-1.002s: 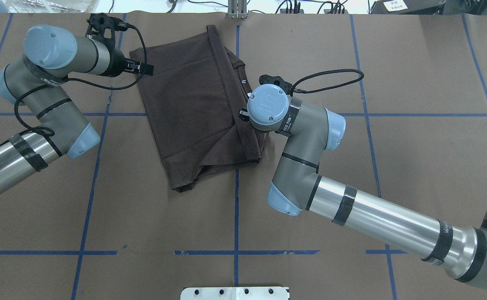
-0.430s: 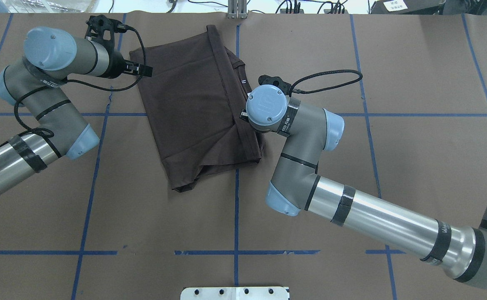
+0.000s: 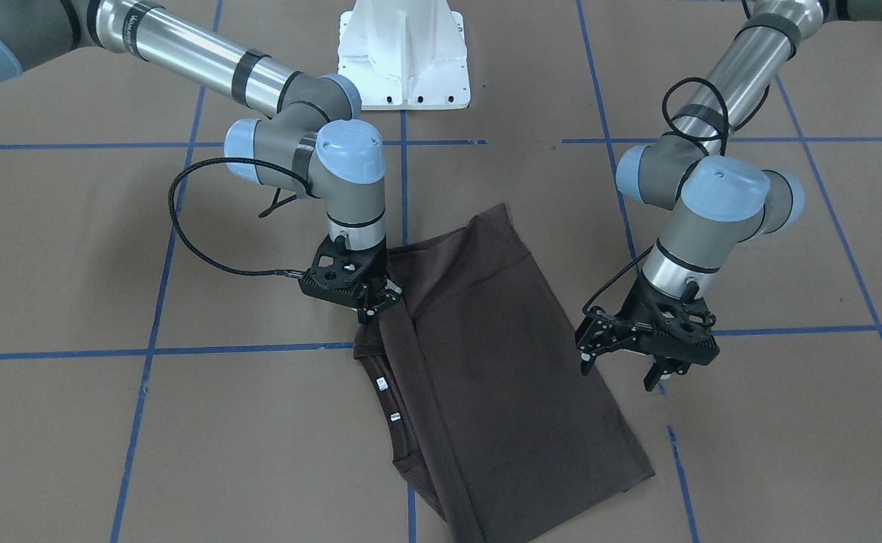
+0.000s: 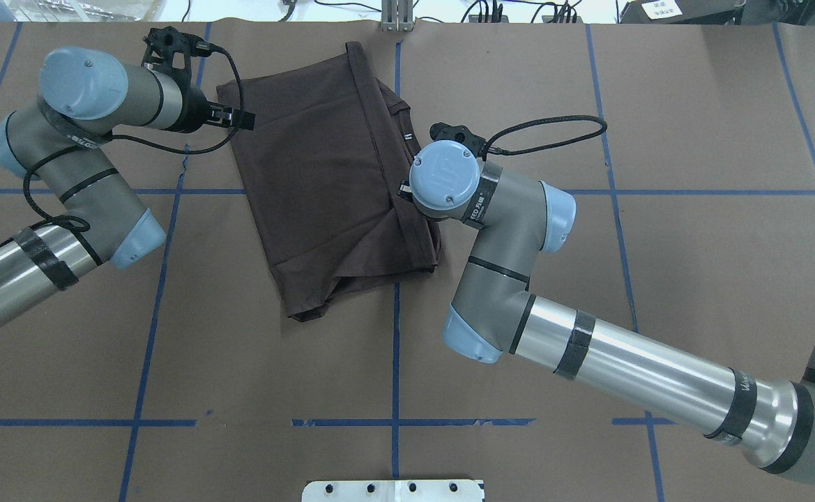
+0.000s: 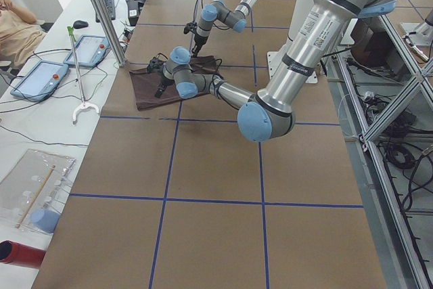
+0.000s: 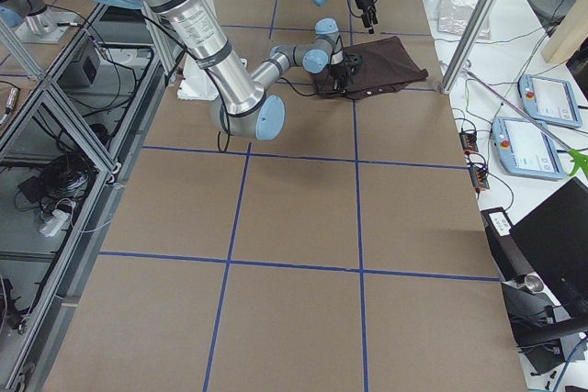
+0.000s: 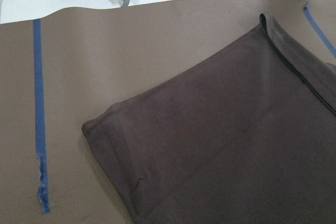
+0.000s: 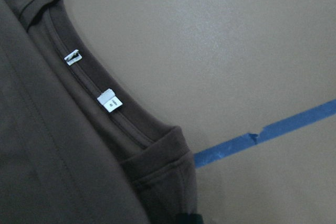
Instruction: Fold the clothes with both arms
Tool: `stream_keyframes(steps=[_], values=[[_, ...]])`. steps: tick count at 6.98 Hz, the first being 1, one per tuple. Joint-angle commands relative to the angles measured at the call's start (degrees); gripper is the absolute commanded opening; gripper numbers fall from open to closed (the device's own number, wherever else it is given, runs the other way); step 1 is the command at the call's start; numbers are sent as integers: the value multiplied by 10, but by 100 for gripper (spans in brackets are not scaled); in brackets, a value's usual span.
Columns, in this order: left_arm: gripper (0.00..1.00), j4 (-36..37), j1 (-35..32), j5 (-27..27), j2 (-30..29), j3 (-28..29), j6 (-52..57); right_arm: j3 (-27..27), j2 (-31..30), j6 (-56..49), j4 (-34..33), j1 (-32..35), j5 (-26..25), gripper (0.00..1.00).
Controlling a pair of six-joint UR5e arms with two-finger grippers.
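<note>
The dark brown T-shirt point(image 4: 323, 174) lies folded on the brown table, also in the front view point(image 3: 486, 362). Its collar and white neck tags point(image 8: 107, 100) face my right arm. My right gripper point(image 3: 377, 302) points down at the shirt's collar-side edge. Its fingers are closed together on the fabric fold, and a dark fingertip shows at the bottom of the right wrist view point(image 8: 189, 219). My left gripper point(image 3: 663, 373) is open and empty. It hovers just off the shirt's opposite edge, near a far corner point(image 7: 92, 127). It also shows in the overhead view point(image 4: 240, 118).
The white pedestal base point(image 3: 403, 53) stands at the robot's side. Blue tape lines point(image 4: 395, 348) cross the table. Beyond the far edge stand an aluminium post point(image 5: 101, 11), tablets point(image 5: 40, 76) and a grabber tool point(image 5: 78, 72).
My right wrist has crept slightly left over the shirt's edge. My left arm has shifted only a little. The shirt lies the same.
</note>
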Motion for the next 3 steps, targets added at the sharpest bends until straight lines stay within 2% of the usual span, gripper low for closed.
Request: stream_keyframes(steps=[1,3], values=[[100,0,1,0,-1,-3,-1,85,-48,6,-23,-18,-3,0],[100,0,1,0,-1,-4,-1,254,-160,7,-62,-89,-53,0]])
